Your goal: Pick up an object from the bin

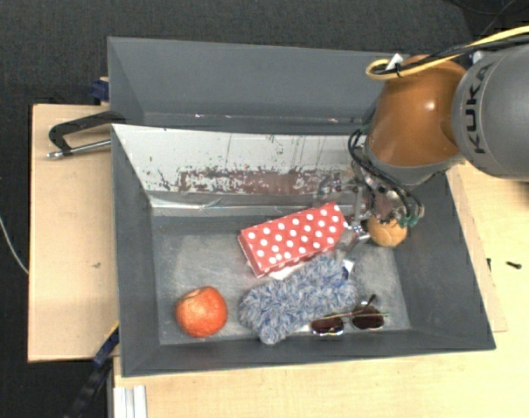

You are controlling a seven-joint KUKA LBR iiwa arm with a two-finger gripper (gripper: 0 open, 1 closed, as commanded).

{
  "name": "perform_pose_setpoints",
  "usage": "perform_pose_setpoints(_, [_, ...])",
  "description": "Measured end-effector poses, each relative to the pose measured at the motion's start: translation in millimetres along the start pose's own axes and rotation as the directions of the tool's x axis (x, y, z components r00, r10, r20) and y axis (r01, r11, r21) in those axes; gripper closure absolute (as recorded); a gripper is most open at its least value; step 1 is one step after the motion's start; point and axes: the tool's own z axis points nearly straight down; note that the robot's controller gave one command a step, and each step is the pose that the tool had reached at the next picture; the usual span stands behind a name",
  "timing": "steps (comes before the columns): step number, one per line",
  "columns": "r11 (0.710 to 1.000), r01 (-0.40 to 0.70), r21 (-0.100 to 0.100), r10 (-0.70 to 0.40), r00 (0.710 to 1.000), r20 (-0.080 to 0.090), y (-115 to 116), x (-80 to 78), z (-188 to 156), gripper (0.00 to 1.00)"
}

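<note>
Red white-dotted box (292, 238) lying mid-floor in bin (130, 268), long axis tilted lower left to upper right, right end just beside gripper (369, 225) (open or closed, cannot tell), tan round lump (388, 232) alongside.

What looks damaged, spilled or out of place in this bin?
Nothing is spilled or broken. The red dotted box lies slantwise beside the grey-blue knitted piece. The bin's back wall shows reddish-brown scuffed marks.
</note>
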Motion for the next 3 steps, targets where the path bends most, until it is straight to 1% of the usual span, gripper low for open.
perform_pose_setpoints(1, [0.914, 0.406, 0.02, -0.407, 0.913, 0.027, 12.6, 4.1, 47.3, 1.0])
perform_pose_setpoints(2, [0.914, 0.406, 0.02, -0.407, 0.913, 0.027, 12.5, 4.2, 47.3, 1.0])
perform_pose_setpoints(3, [0.909, 0.417, 0.006, -0.417, 0.909, 0.006, 18.8, 4.6, 18.5, 1.0])
